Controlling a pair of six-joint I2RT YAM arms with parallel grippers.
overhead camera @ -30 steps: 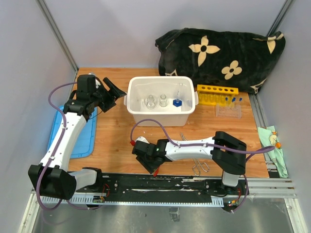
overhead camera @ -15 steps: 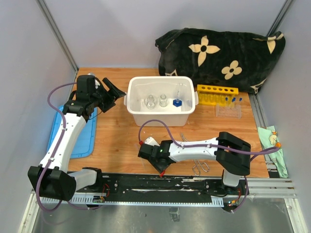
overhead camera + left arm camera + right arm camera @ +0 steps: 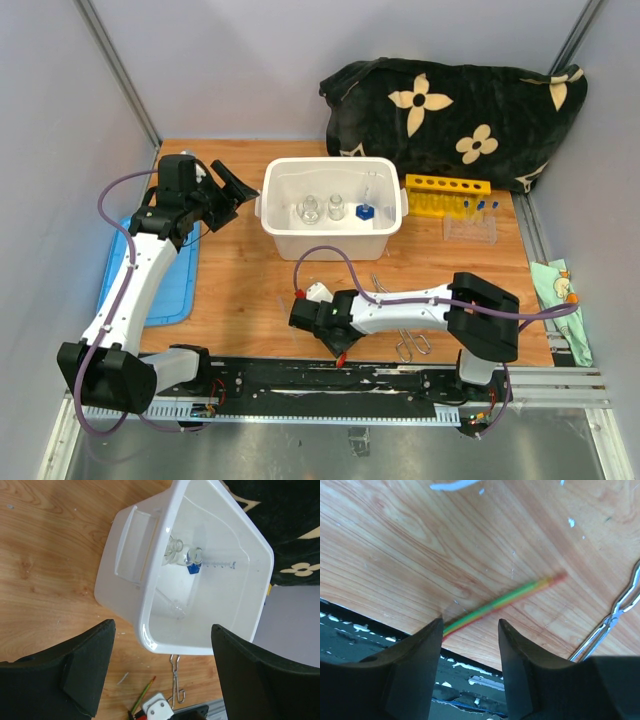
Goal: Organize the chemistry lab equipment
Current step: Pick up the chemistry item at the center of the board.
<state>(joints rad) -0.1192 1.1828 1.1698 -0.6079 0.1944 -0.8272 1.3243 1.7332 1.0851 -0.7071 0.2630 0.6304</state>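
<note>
My right gripper (image 3: 470,630) is open low over the wood at the table's front edge (image 3: 335,343). A blurred thin green, yellow and red stick (image 3: 505,602) lies slantwise between its fingers. The stick's lower end runs behind the left finger (image 3: 415,655). Metal tongs (image 3: 405,335) lie just to the right. My left gripper (image 3: 235,190) is open and empty, raised left of the white tub (image 3: 390,225), which holds small glass beakers (image 3: 308,211) and a blue cap (image 3: 364,212). The yellow rack (image 3: 447,195) and the clear rack (image 3: 470,232) with blue-capped tubes stand right of the tub.
A blue lid (image 3: 165,275) lies under the left arm. The black flowered cloth (image 3: 455,110) fills the back right. A green cloth (image 3: 560,290) lies at the right edge. A small white scrap (image 3: 451,485) lies on the wood. A black rail (image 3: 380,378) runs along the front.
My right gripper has moved to the right, staying low over the stick. The left arm has not moved.
</note>
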